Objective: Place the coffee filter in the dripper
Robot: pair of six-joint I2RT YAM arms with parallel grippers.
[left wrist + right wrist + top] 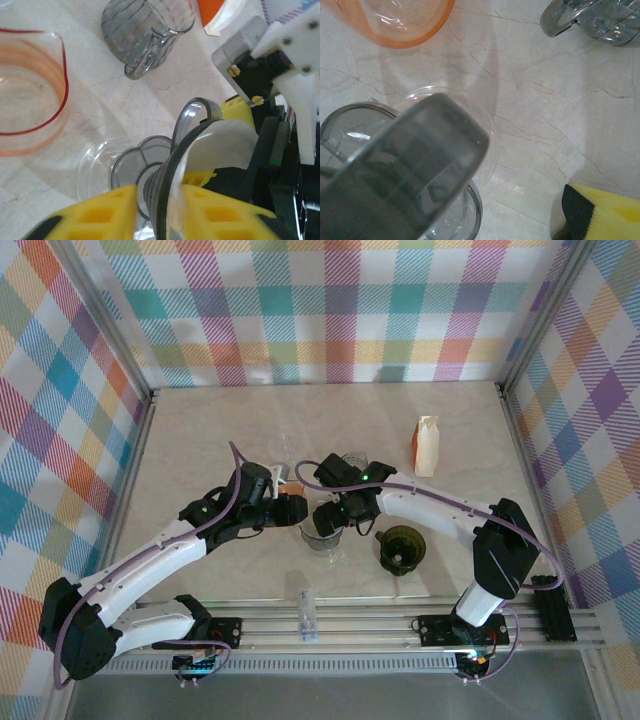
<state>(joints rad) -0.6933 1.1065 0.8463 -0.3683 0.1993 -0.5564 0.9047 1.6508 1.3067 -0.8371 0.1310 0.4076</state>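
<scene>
Left jaws narrow, astride dripper (167,175) rim; firm pinch or loose, cannot tell. Left gripper (160,215) steadies dripper, mouth turned to right gripper (338,512). Right jaws wide; white filter (220,145) sits between them at dripper mouth, apparently part-seated.
</scene>
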